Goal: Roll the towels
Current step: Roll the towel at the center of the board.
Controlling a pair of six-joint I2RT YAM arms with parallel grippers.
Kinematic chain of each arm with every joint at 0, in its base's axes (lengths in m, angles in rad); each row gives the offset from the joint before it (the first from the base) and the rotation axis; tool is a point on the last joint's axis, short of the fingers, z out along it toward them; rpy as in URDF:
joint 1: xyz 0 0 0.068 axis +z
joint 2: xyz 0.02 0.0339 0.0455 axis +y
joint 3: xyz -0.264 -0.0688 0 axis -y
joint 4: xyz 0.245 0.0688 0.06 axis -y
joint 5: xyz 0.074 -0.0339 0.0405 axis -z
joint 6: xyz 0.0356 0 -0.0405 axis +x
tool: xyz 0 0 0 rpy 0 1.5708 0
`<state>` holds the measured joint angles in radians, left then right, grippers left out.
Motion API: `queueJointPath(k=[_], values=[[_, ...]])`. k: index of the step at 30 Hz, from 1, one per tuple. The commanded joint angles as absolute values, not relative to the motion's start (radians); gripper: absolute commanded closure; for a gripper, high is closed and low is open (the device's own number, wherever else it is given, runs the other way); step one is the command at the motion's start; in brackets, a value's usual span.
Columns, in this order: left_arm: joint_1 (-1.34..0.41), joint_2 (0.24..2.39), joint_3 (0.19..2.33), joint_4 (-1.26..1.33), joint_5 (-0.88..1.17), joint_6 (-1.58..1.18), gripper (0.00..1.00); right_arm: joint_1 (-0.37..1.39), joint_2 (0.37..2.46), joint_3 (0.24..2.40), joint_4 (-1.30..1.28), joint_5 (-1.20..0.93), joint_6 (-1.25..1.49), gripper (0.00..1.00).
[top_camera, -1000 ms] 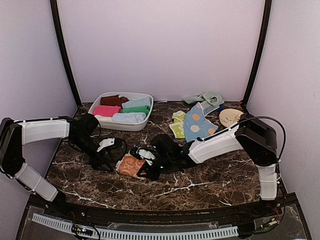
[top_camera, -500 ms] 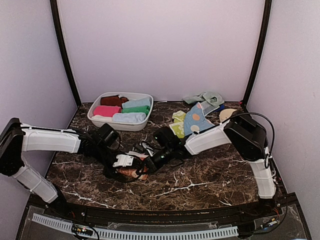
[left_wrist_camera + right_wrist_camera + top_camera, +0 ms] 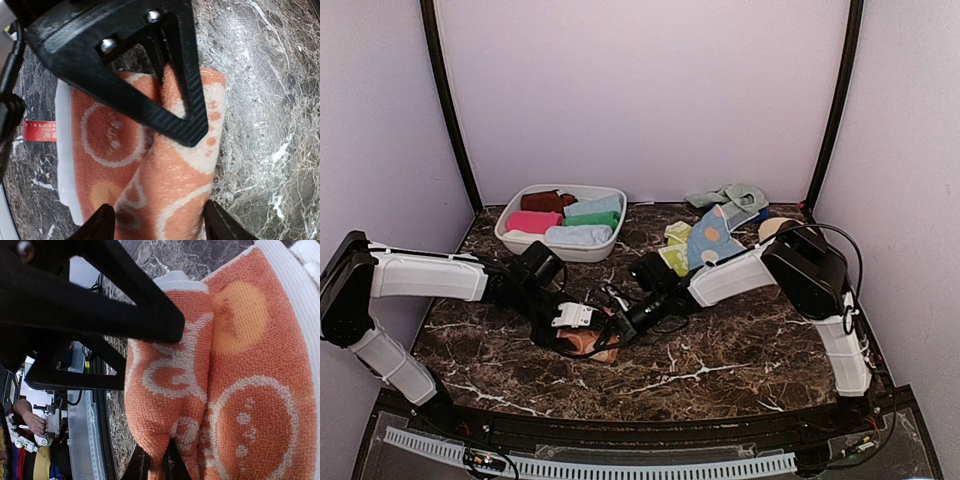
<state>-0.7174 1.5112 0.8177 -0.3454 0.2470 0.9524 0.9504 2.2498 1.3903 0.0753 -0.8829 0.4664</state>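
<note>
Pinching peach towel point(image 3: 586, 346) on dark marble table point(image 3: 750, 365): right hand point(image 3: 159, 464); left hand point(image 3: 160, 224) apart astride it; lilac walls point(image 3: 640, 100).

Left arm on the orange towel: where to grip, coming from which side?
Grip the orange towel across its rolled ridge, from above. The ridge runs lengthwise under the open left gripper, whose fingers straddle it, so closing should pinch its width. The right gripper is shut on one end; stay clear.

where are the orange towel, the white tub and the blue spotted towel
orange towel point(image 3: 175, 185): left wrist view, on its rolled fold
white tub point(image 3: 570, 252): top view, on its front wall
blue spotted towel point(image 3: 708, 245): top view, on its middle
</note>
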Motion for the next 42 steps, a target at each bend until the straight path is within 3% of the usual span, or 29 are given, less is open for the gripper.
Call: queueJointPath(k=[1, 6, 14, 19, 21, 23, 27, 30, 32, 33, 34, 39, 42], values=[[-0.717, 1.489, 0.893, -0.46, 0.259, 0.992, 0.36, 0.953, 2.315, 1.38, -0.119, -0.91, 0.458, 1.0], [-0.717, 1.541, 0.928, -0.523, 0.27, 0.999, 0.37, 0.947, 2.308, 1.376, -0.137, -0.903, 0.45, 1.0], [-0.716, 1.643, 0.973, -0.593, 0.336, 0.953, 0.55, 0.944, 2.295, 1.37, -0.122, -0.888, 0.466, 1.0], [-0.687, 1.681, 0.979, -0.601, 0.374, 0.921, 0.8, 0.94, 2.259, 1.323, -0.026, -0.859, 0.517, 0.95], [-0.66, 1.695, 0.996, -0.622, 0.416, 0.906, 0.97, 0.937, 2.229, 1.284, 0.032, -0.823, 0.545, 0.89], [-0.633, 1.707, 1.01, -0.65, 0.46, 0.897, 1.0, 0.932, 2.196, 1.239, 0.113, -0.808, 0.587, 0.87], [-0.575, 1.752, 1.041, -0.716, 0.558, 0.887, 1.0, 0.929, 2.1, 1.145, 0.248, -0.709, 0.613, 0.71], [-0.548, 1.828, 1.088, -0.791, 0.609, 0.889, 1.0, 0.934, 1.983, 1.032, 0.306, -0.519, 0.54, 0.55], [-0.536, 1.885, 1.12, -0.833, 0.62, 0.889, 1.0, 0.954, 1.88, 0.966, 0.313, -0.34, 0.445, 0.34], [-0.535, 1.909, 1.136, -0.854, 0.616, 0.89, 1.0, 0.981, 1.828, 0.941, 0.295, -0.218, 0.374, 0.11], [-0.533, 1.935, 1.152, -0.871, 0.611, 0.888, 1.0, 1.013, 1.78, 0.924, 0.267, -0.058, 0.306, 0.01], [-0.527, 1.984, 1.196, -0.903, 0.625, 0.879, 1.0, 1.13, 1.618, 0.861, 0.295, 0.625, 0.085, 0.0], [-0.524, 2.0, 1.206, -0.907, 0.614, 0.874, 1.0, 1.083, 1.548, 0.844, 0.277, 0.729, 0.19, 0.0]])
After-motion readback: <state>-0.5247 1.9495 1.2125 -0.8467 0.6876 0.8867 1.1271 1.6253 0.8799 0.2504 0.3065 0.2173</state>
